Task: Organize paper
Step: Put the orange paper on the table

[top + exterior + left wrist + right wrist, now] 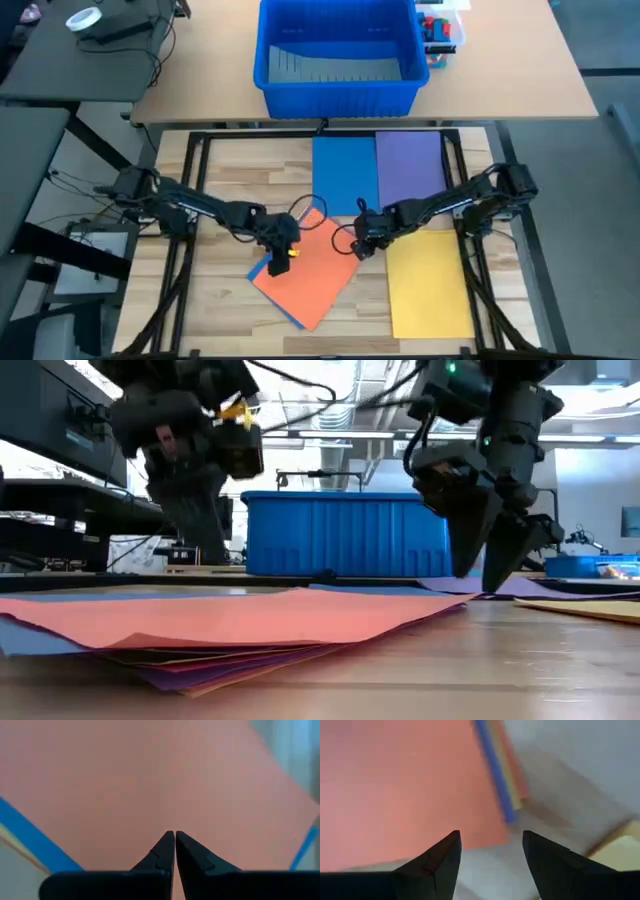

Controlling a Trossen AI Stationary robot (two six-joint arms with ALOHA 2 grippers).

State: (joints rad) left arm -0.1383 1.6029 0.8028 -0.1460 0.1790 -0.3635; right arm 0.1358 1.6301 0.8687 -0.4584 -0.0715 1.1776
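**Orange sheet tops a stack still to be sorted**

Orange paper lies nearest me: the top sheet [308,268] of a skewed pile at the front middle of the wooden surface [215,300]. From the low view I count more layers under it, with blue, purple and a yellowish edge fanned out and slightly lifted at the near corner. That pile is what is left, I judge.

My left claw [281,252] hangs over the left part of the orange sheet, its fingers pressed together with nothing between them; the left wrist view shows only orange below the tips. I cannot tell whether the tips touch the paper.

My right claw [362,246] sits at the pile's right corner, fingers spread apart and empty, above the bare wood just beside the sheet's edge.

To the right, a yellow sheet [430,285] lies flat and square on its own. Farther back, a blue sheet [343,172] and a purple sheet [410,170] lie side by side, edges touching, both neatly aligned. Those three look placed, so I rate the job roughly half done.

Beyond them stands a big blue bin [338,88] on the far table.
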